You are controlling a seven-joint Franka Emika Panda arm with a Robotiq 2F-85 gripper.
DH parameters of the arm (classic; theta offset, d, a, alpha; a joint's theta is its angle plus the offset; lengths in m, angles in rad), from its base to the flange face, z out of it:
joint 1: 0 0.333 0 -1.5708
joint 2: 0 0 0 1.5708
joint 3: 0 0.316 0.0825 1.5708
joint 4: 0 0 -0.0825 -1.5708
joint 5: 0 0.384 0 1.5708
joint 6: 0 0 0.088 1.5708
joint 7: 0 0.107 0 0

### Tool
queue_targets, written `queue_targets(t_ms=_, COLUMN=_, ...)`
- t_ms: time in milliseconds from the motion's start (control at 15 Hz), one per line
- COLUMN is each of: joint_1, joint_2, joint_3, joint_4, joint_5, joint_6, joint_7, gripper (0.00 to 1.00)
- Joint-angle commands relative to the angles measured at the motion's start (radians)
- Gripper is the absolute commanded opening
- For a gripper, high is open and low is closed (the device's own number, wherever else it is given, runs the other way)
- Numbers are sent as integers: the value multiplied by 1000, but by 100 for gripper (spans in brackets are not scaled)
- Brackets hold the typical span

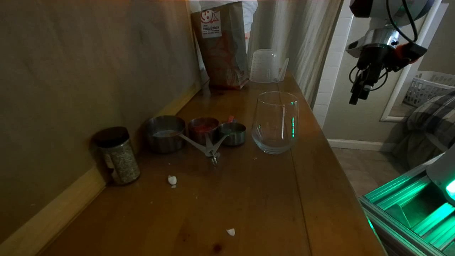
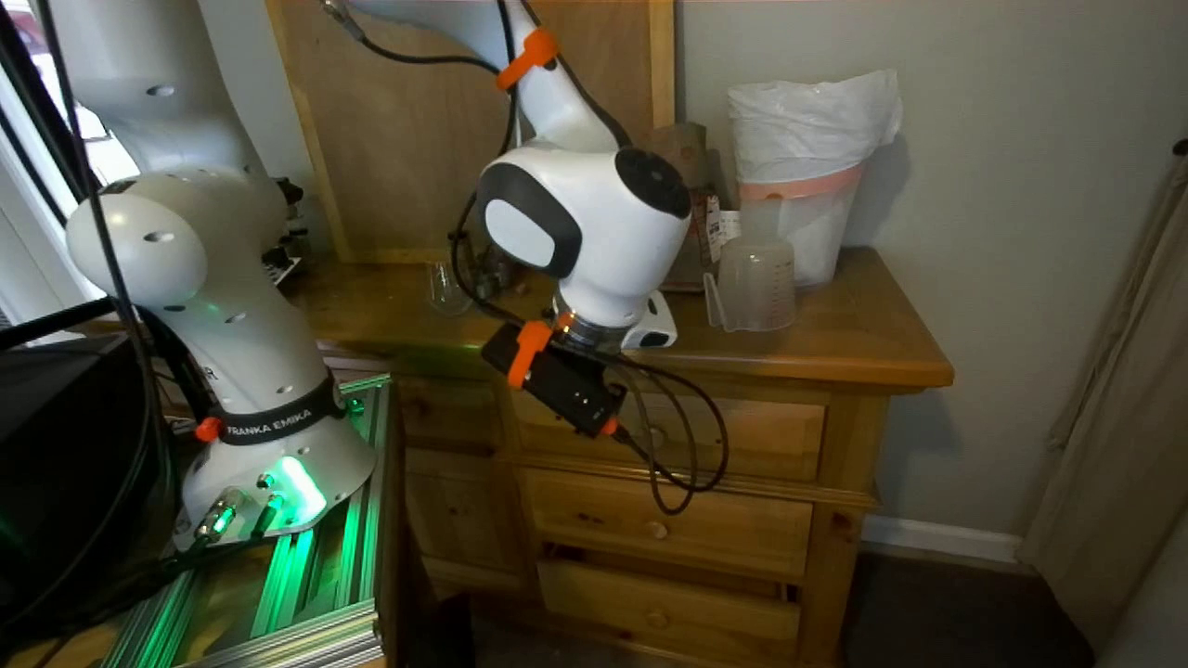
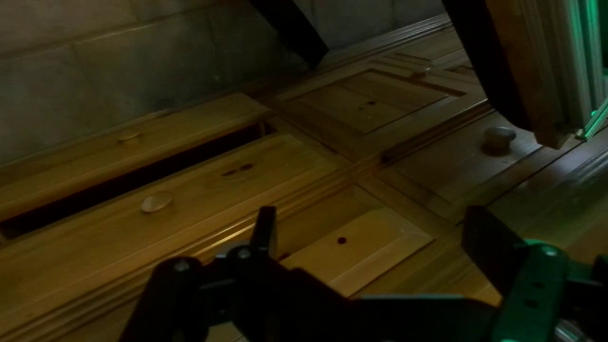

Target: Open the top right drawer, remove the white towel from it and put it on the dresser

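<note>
1. have hand (image 3: pixel 369 223) wide, gripping nothing.
2. can't see white towel; probably inside top right drawer (image 2: pixel 761 438), apparently shut.
3. see bottom right drawer (image 2: pixel 687 608) ajar; not the target.
4. reads as not started; left: open, pull towel out, lay on surface (image 2: pixel 849 339).

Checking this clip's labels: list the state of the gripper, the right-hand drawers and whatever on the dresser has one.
Gripper: open, holding nothing
Top right drawer: looks shut
Middle right drawer: shut
Bottom right drawer: partly open
Glass: upright, looks empty
Jar: standing, capped
Measuring cups: upright, joined together
Measuring jug: upright
Paper bag: standing upright
Bin: upright, white liner over its rim
</note>
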Motion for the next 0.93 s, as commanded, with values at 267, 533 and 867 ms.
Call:
queue_targets(t_ms=267, joint_1=-104, joint_2=146, joint_3=203, joint_4=-20, joint_5=239, joint_6=105, joint_7=-298, gripper=100)
queue_targets(t_ms=533, joint_1=-120, joint_2=186, joint_3=277, joint_4=-29, joint_5=448, joint_6=242, joint_7=-498, gripper=100)
queue_targets(t_ms=867, joint_1=-103, joint_2=203, joint_3=277, joint_4=-20, joint_5=471, joint_6=260, joint_7=-510, gripper=100)
